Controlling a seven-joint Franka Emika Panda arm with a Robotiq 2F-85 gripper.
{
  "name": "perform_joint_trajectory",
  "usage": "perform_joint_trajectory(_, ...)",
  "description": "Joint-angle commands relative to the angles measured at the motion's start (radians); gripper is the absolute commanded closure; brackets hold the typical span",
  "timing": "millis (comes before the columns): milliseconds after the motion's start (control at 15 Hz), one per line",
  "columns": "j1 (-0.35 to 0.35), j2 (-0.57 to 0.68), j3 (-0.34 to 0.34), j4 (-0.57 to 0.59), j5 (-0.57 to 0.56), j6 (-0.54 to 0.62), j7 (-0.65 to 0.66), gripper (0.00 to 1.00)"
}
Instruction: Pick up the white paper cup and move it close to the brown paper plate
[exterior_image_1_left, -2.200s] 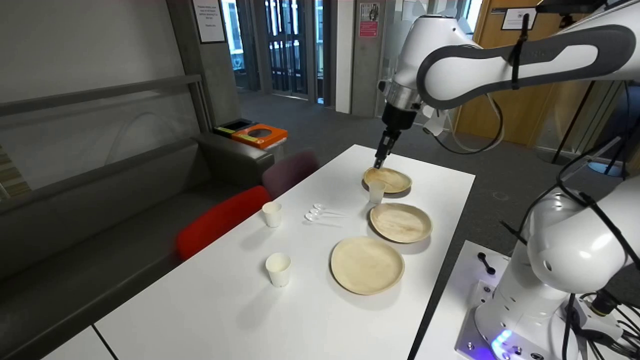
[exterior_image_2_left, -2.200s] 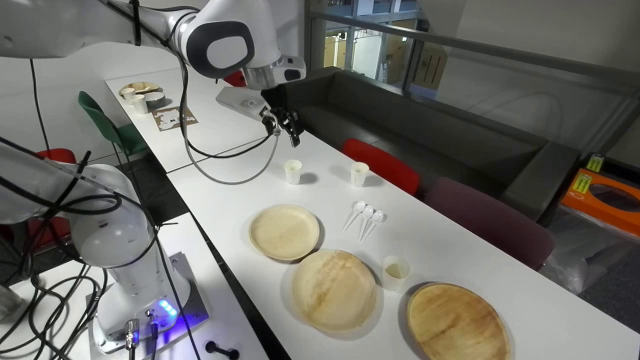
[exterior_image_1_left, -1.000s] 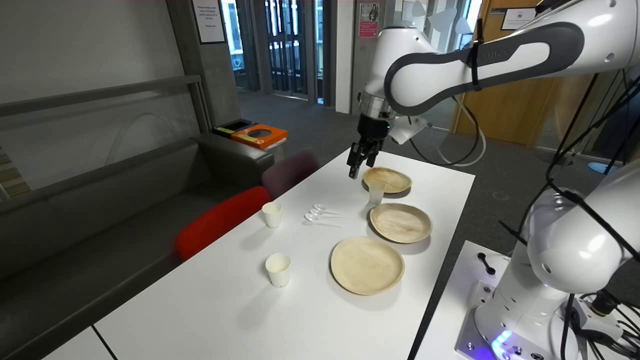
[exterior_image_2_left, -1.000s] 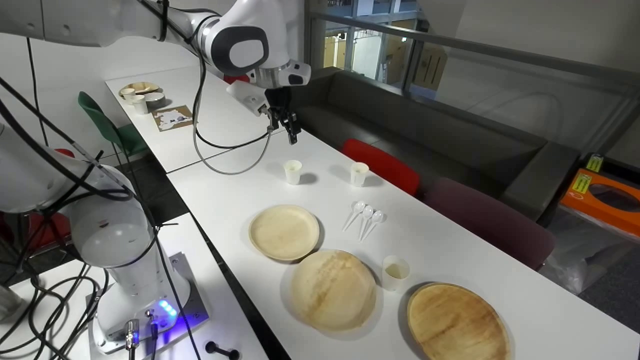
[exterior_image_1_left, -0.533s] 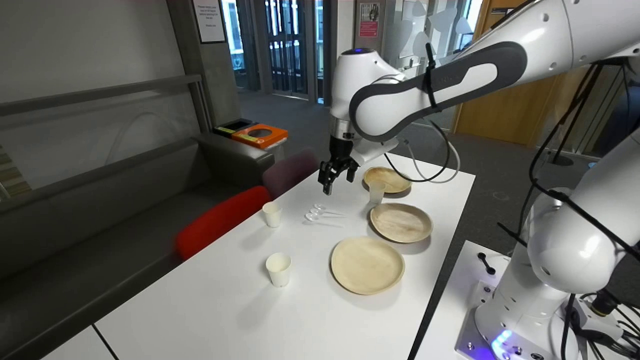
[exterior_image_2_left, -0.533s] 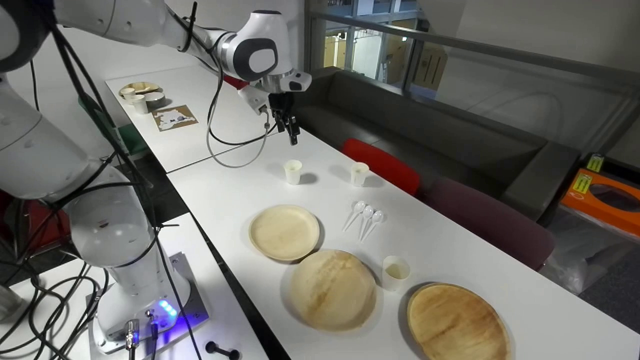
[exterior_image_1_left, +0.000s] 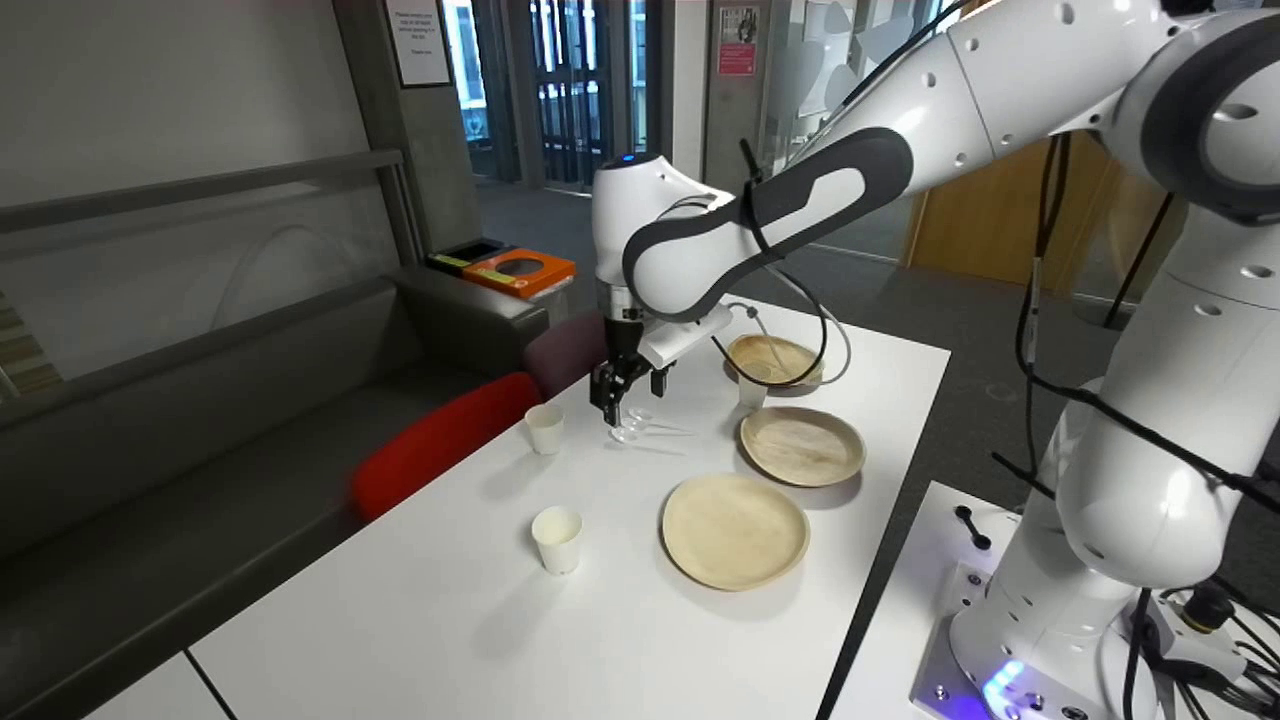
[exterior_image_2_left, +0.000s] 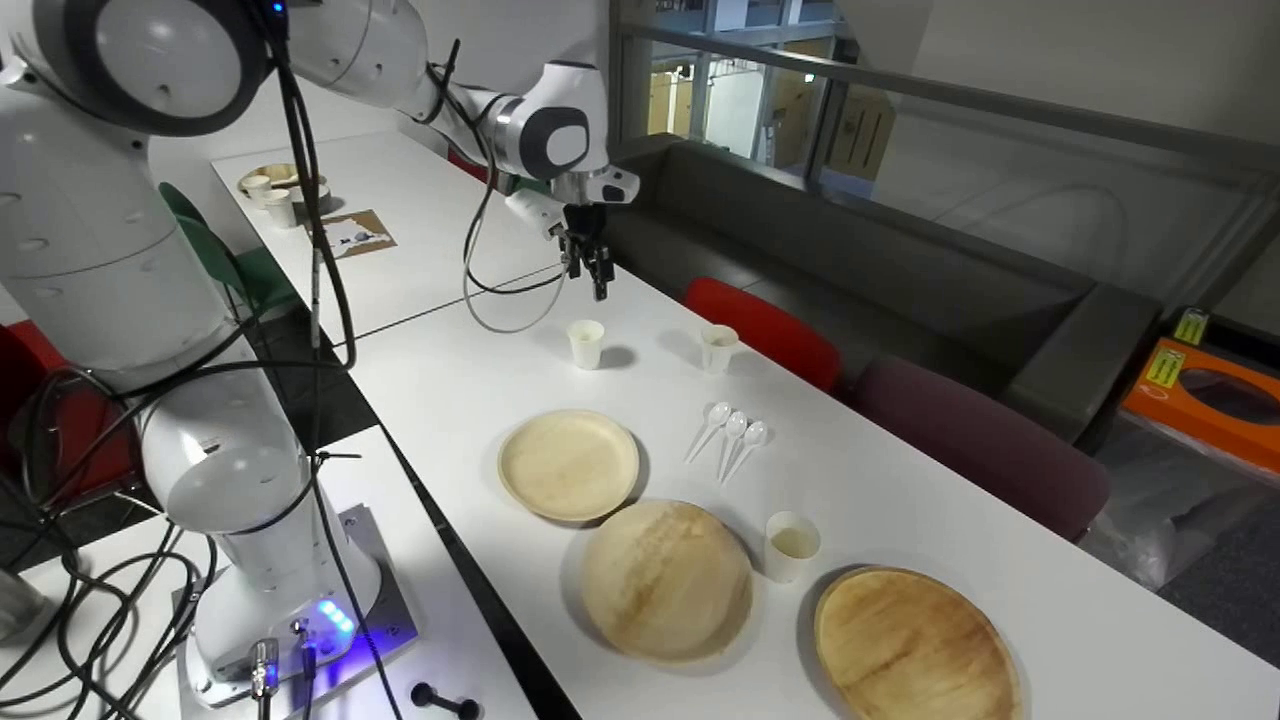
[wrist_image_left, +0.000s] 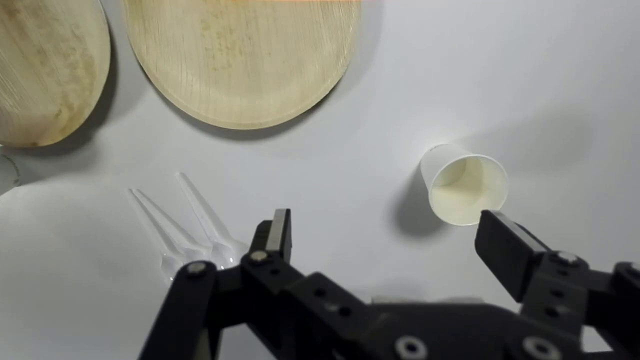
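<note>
Here's the gripper (wrist_image_left: 384, 222), up in the air over the long white table (exterior_image_1_left: 400, 640) in both exterior views, its two fingers (wrist_image_left: 505, 252) spread wide, tabletop showing through the gap. And there, in the wrist view, is a white paper cup (wrist_image_left: 465, 185), upright, its mouth showing, just past the fingertip on the right of that view; rim and fingertip all but meet there, yet in both exterior views cup and gripper stand apart. The brown paper plate (wrist_image_left: 245, 65), flat and plain tan, lies near this cup, a strip of white tabletop between the two, and the top edge of the wrist view cuts the plate off. Over by the table's long edge, close to the red chair (exterior_image_1_left: 445, 445), a second white cup (exterior_image_2_left: 718, 350) stands upright. Farther along, a third cup (exterior_image_2_left: 790, 550) sits between a mottled dish (exterior_image_2_left: 668, 582) and a darker brown dish (exterior_image_2_left: 915, 640), upright too, and that mottled dish lies just beside the plate, the two apart in the wrist view. Three white spoons (exterior_image_2_left: 735, 424) lie side by side between the second and third cups, their bowls partly hidden by the gripper in the wrist view, and the grey sofa (exterior_image_2_left: 880, 260) runs along beyond the chair.
</note>
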Motion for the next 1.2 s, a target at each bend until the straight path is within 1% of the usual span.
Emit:
perform_joint_trajectory(0,0.017,0.111,-0.028,0.089,0.011,0.023,-0.094,0.00)
perform_joint_trajectory(133,0.017,0.138,-0.032,0.101,0.033,0.026,-0.175,0.00)
perform_joint_trajectory(200,0.024,0.110,-0.036,0.067,0.012,0.018,-0.107,0.00)
perform_joint_trajectory(333,0.026,0.130,-0.040,0.071,0.014,0.018,-0.115,0.00)
perform_joint_trajectory(800,0.032,0.130,-0.042,0.071,0.013,0.018,-0.114,0.00)
perform_joint_trajectory(1000,0.038,0.163,-0.046,0.133,-0.007,-0.026,-0.096,0.00)
perform_joint_trajectory(1133,0.045,0.219,-0.048,0.211,-0.025,-0.056,-0.088,0.00)
